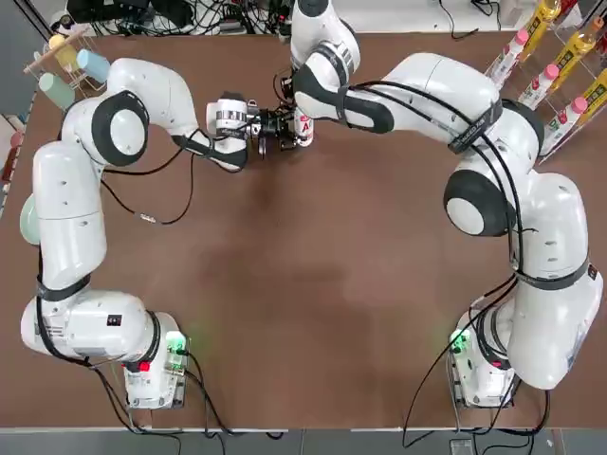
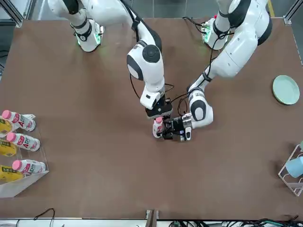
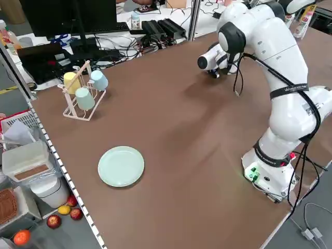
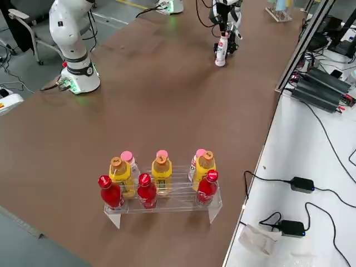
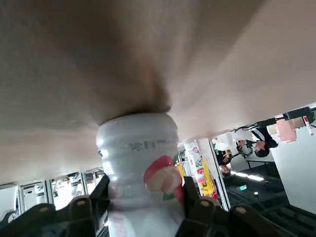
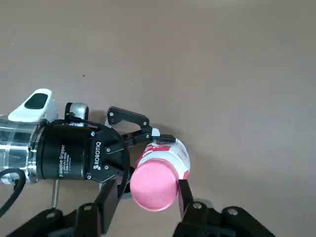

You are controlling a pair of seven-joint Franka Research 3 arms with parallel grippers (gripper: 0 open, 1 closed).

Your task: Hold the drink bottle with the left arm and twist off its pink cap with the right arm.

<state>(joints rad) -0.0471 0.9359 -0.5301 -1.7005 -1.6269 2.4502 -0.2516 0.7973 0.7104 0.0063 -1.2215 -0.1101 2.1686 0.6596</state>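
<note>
The drink bottle stands upright on the brown table toward the far side, white with a red-lettered label. My left gripper comes in level from the side and is shut on the bottle's body. The right arm reaches straight down over it. In the right wrist view the right gripper is open, one finger on each side of the pink cap, with a thin gap still showing on one side. From overhead the right wrist hides most of the bottle.
A clear rack of yellow, red and white bottles stands at the table's right edge. A cup rack and a pale green plate sit on the left side. The power bricks and cables lie off the table.
</note>
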